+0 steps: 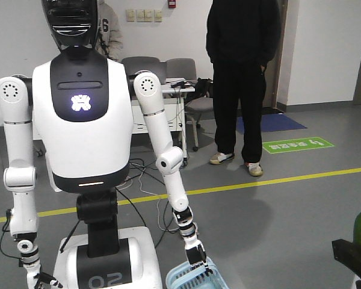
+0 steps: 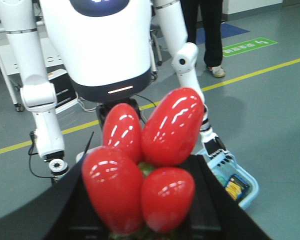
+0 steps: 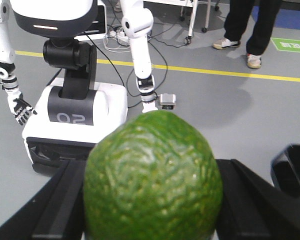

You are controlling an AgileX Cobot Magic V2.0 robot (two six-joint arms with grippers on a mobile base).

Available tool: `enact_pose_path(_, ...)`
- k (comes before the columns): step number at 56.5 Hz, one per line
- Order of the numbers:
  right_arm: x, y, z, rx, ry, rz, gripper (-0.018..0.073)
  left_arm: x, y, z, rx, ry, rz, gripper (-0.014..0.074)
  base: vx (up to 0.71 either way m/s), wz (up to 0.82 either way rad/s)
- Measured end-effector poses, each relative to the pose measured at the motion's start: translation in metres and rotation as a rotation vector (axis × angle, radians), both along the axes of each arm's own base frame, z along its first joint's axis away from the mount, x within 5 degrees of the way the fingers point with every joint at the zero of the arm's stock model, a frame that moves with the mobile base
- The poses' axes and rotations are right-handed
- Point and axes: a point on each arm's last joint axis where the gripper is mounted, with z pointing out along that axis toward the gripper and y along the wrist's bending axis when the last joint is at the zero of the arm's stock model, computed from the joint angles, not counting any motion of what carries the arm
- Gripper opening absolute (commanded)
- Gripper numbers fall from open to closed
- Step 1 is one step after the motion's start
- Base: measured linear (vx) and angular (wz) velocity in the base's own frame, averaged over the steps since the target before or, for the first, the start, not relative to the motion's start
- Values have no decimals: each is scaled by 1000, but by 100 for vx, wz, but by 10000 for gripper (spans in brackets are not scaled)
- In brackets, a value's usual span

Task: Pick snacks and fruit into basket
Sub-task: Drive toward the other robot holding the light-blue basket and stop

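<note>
Big glossy red lobed fruit (image 2: 145,160) fills most of the left wrist view. The left gripper (image 2: 140,215) is pinching it from both sides, with the dark fingers hugging its lower half. Same deal on the other side: the right gripper (image 3: 152,205) is clamped on a green bumpy fruit (image 3: 152,175), which also peeks in at 4 o'clock in the front view.

So both pieces of fruit are up in the air, not in the basket yet. The light blue basket (image 2: 252,182) hangs from the hand of a white humanoid robot (image 1: 84,132) standing opposite. It sits at about 4 o'clock from the red fruit and at 6 o'clock in the front view. There's already a dark snack packet (image 2: 235,186) inside it.

My guess is the fruit gets carried high so it can drop in from above the rim, since the basket is lower than the fruit.

Room-wise, the grey floor around the basket looks open toward 3 o'clock. The humanoid's base and forearm crowd the 9 and 12 o'clock sides, so I'd come in from the open side. A person in black (image 1: 240,72) stands well behind, past the yellow floor line (image 1: 289,179), out of the way.
</note>
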Motion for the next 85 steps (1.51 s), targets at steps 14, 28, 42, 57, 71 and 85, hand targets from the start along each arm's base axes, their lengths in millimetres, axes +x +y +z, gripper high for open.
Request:
enact_pose_path(14,0,0,0,-1,0,0,-8,0,0,0,0,0,0,-3,25,35)
enact_pose_path(28,0,0,0,-1,0,0,-8,0,0,0,0,0,0,-3,24,39)
enact_pose_path(42,0,0,0,-1,0,0,-8,0,0,0,0,0,0,-3,19,23)
enact_pose_path(57,0,0,0,-1,0,0,-8,0,0,0,0,0,0,-3,14,8)
enact_pose_path(71,0,0,0,-1,0,0,-8,0,0,0,0,0,0,-3,9,-1)
enact_pose_path(85,0,0,0,-1,0,0,-8,0,0,0,0,0,0,-3,4,-1)
